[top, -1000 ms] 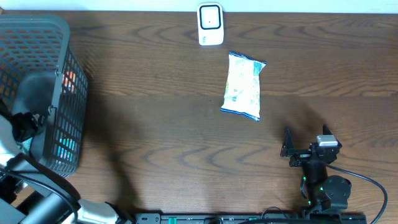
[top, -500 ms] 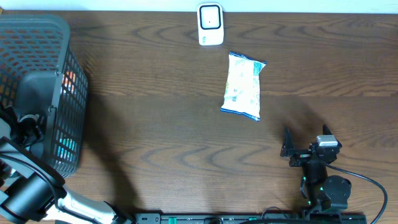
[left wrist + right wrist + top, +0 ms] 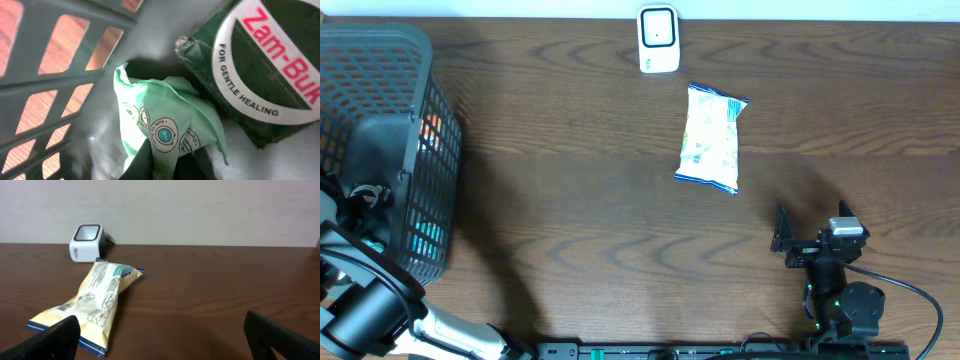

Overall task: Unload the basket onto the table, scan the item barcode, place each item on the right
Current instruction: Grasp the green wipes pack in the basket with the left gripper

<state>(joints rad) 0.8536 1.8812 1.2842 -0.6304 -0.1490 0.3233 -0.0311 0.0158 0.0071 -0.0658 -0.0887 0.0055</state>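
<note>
Pick-up seems in hand: the left gripper [image 3: 167, 162], down in the basket [image 3: 380, 50], is clamped on the green sachet [image 3: 160, 110] right at its tips, which next needs lifting out toward the scanner [image 3: 658, 40] well away; the right gripper [image 3: 162, 337] gapes open.

Scanner [image 3: 658, 38] – small white box with a dark window, at the far edge of the table [image 3: 570, 230]. Snack bag [image 3: 712, 138] – pale yellow with blue ends, lying flat near it, not touching. In the basket [image 3: 380, 60]: crumpled green pouch [image 3: 160, 125] with round printed seals, touching a dark green Zam-Buk box [image 3: 255, 65]. The pouch's lower end is pinched in the left gripper [image 3: 165, 167].
</note>
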